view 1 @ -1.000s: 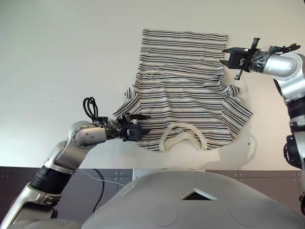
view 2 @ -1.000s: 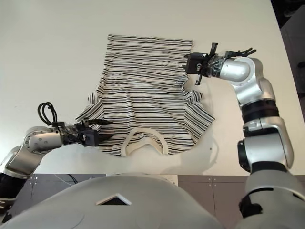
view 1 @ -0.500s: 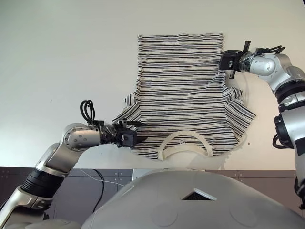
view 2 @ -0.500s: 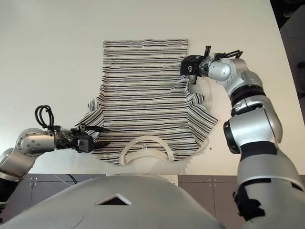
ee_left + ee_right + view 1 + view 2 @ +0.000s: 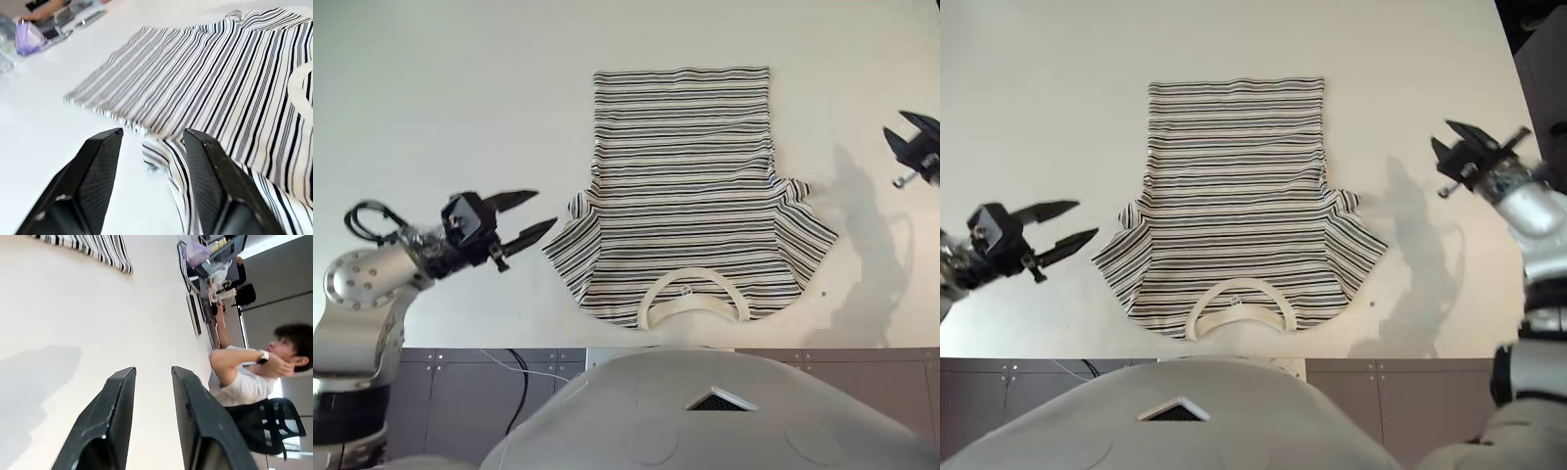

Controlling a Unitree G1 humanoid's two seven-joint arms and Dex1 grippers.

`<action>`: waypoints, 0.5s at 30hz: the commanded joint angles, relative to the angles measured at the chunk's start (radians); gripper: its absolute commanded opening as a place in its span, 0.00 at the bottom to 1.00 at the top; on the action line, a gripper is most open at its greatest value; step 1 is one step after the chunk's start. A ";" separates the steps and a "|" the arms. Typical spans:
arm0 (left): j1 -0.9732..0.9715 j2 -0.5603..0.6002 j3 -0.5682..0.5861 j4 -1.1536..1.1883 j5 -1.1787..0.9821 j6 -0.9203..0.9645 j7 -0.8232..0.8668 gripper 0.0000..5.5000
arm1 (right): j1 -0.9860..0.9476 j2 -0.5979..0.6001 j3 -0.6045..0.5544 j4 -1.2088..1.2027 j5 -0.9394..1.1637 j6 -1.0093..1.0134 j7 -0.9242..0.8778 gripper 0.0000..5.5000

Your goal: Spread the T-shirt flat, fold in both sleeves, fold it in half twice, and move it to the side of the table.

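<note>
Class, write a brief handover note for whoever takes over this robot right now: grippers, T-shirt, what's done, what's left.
Left gripper: open, empty, just left of the T-shirt.
Right gripper: open, empty, over the table right of the T-shirt.
T-shirt: spread flat, collar toward the robot, both sleeves out.
Done: spreading.
Left: fold sleeves, halve twice, move aside.
</note>
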 commanded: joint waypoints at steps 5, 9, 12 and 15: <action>0.286 -0.226 0.136 -0.034 -0.190 0.294 0.158 0.42 | 0.330 -0.047 -0.288 -0.405 0.148 0.282 0.021 0.24; 0.226 -0.328 0.089 -0.029 -0.243 0.398 0.270 0.42 | 0.291 -0.023 -0.270 -0.460 0.127 0.350 0.040 0.24; 0.162 -0.369 0.057 -0.022 -0.239 0.436 0.328 0.42 | 0.255 -0.012 -0.252 -0.467 0.113 0.369 0.052 0.24; 0.123 -0.393 0.038 -0.025 -0.238 0.457 0.358 0.42 | 0.241 -0.004 -0.243 -0.474 0.105 0.376 0.058 0.24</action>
